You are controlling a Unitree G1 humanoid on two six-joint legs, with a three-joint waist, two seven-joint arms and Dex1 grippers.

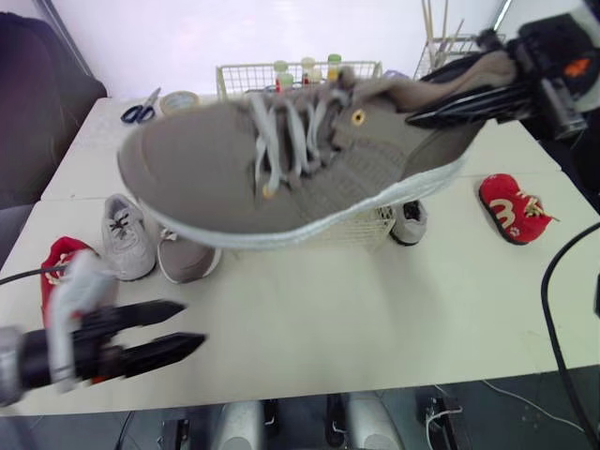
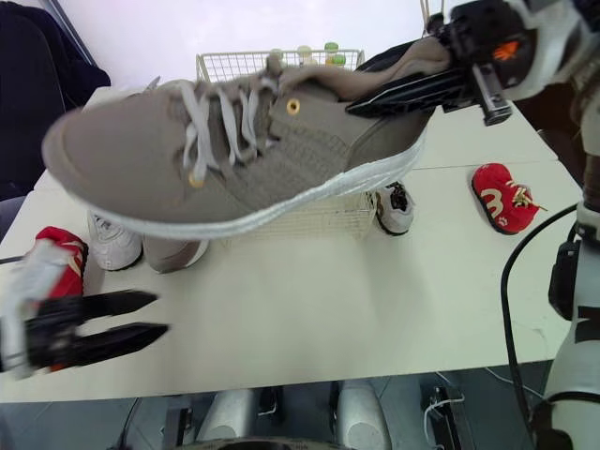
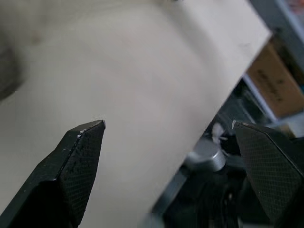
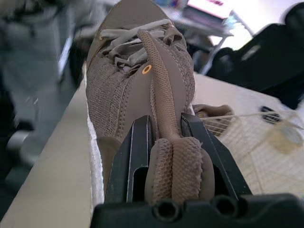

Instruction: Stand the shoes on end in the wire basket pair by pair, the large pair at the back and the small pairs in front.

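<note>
The large shoe (image 1: 309,169) is taupe with pale grey laces, a gold eyelet and a white sole. The slipper (image 1: 506,208) is red with a cream M. The small trainer (image 1: 127,239) is light grey. The scissors (image 1: 139,113) have blue handles. The surface (image 1: 375,319) is cream.

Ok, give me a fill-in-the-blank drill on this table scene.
The right pincer grips the big taupe shoe by its ___.
The jaws of the left pincer stand ___.
The scissors at the back have ___ handles.
The small shoe lying farthest right is ___.
Missing words: heel; open; blue; red.
</note>
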